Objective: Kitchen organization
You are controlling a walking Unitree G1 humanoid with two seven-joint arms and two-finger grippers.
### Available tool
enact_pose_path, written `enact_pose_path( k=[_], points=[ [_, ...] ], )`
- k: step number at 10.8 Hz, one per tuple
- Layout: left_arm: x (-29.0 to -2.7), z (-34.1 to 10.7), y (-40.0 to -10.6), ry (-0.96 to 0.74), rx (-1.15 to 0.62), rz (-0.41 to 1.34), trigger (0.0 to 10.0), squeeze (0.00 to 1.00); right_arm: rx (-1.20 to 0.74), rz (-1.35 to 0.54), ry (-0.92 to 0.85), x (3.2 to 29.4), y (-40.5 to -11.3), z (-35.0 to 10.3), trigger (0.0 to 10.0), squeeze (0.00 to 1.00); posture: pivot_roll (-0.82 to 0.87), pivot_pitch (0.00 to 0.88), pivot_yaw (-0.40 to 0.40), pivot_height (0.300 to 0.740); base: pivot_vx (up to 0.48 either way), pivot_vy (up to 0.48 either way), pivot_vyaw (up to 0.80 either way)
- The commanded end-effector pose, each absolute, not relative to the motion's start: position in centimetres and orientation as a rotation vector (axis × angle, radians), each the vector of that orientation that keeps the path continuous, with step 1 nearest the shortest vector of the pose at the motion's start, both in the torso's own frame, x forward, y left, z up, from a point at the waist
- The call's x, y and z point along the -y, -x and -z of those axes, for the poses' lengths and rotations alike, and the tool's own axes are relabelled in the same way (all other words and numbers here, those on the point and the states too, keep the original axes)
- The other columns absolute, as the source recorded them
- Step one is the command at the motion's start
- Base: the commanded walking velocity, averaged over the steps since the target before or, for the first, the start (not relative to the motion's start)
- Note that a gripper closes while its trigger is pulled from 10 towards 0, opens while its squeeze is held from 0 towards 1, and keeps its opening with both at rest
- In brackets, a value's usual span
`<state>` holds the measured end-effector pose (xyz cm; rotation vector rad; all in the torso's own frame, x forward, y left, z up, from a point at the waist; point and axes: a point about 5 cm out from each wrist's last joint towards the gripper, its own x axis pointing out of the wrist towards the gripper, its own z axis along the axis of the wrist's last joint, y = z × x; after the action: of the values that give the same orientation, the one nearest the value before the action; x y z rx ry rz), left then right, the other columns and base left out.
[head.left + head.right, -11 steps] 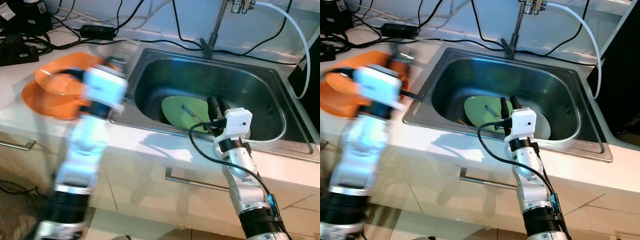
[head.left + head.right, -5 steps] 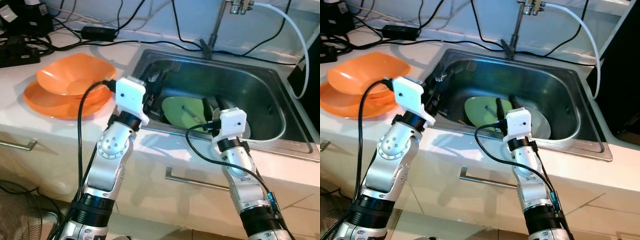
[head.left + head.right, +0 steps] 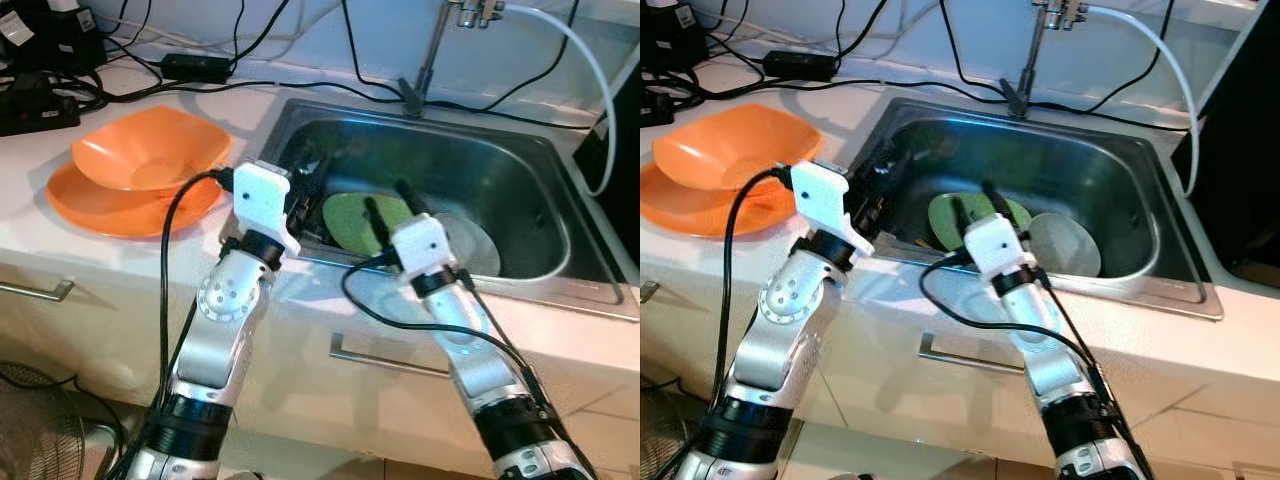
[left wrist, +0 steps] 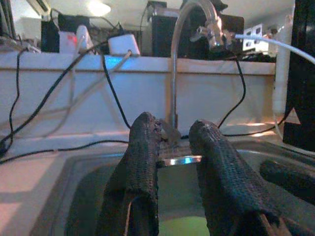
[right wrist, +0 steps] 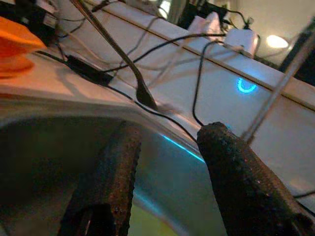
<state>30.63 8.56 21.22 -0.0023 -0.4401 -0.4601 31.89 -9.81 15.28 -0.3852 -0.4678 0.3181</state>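
Stainless sink (image 3: 560,190) set into the white tabletop (image 3: 40,215), toward its right end. Faucet (image 3: 432,50) rises at the sink's rear edge; a white hose (image 3: 590,70) arcs from it to the right. Black cables (image 3: 200,62) lie along the tabletop's back edge.

In the basin, on the floor toward the front wall: a green plate (image 3: 350,215), and just to its right a grey plate (image 3: 1065,245) that overlaps or touches it. The dark shape over the green plate is a finger of the right gripper.

On the tabletop left of the sink, near the front edge: an orange bowl (image 3: 145,155) sitting on an orange plate (image 3: 100,205).

Left gripper (image 3: 308,185) reaches over the sink's left front rim, inside the basin's left end, just left of the green plate. In the left wrist view its fingers (image 4: 140,162) stand apart with a narrow gap, nothing between them; they point toward the faucet base.

Right gripper (image 3: 385,200) is over the sink's front rim, above the green plate. Its fingers (image 5: 236,167) are spread wide in the right wrist view, with nothing held; a sliver of green shows below between them. There is no contact with the plate.

A metal drawer handle (image 3: 385,362) sits on the cabinet front below the sink.
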Motion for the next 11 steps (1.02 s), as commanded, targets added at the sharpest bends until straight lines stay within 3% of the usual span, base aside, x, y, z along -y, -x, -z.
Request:
enact_pose_path(
  k=[1, 11],
  points=[
    [-8.1, -21.7, -30.3, 0.01, 0.456, 0.496, 10.0, 0.0, 0.474, -0.329, 0.402, 9.6, -32.0, -15.2, 10.0, 0.0, 0.15, 0.08, -0.051, 0.74, 0.0, 0.0, 0.0],
    [-6.2, -20.6, -28.9, -0.029, 0.355, 0.745, 10.0, 0.0, 0.477, -0.313, 0.365, 9.1, -32.2, -15.5, 10.0, 0.0, 0.15, 0.079, -0.039, 0.74, 0.0, 0.0, 0.0]
  ],
)
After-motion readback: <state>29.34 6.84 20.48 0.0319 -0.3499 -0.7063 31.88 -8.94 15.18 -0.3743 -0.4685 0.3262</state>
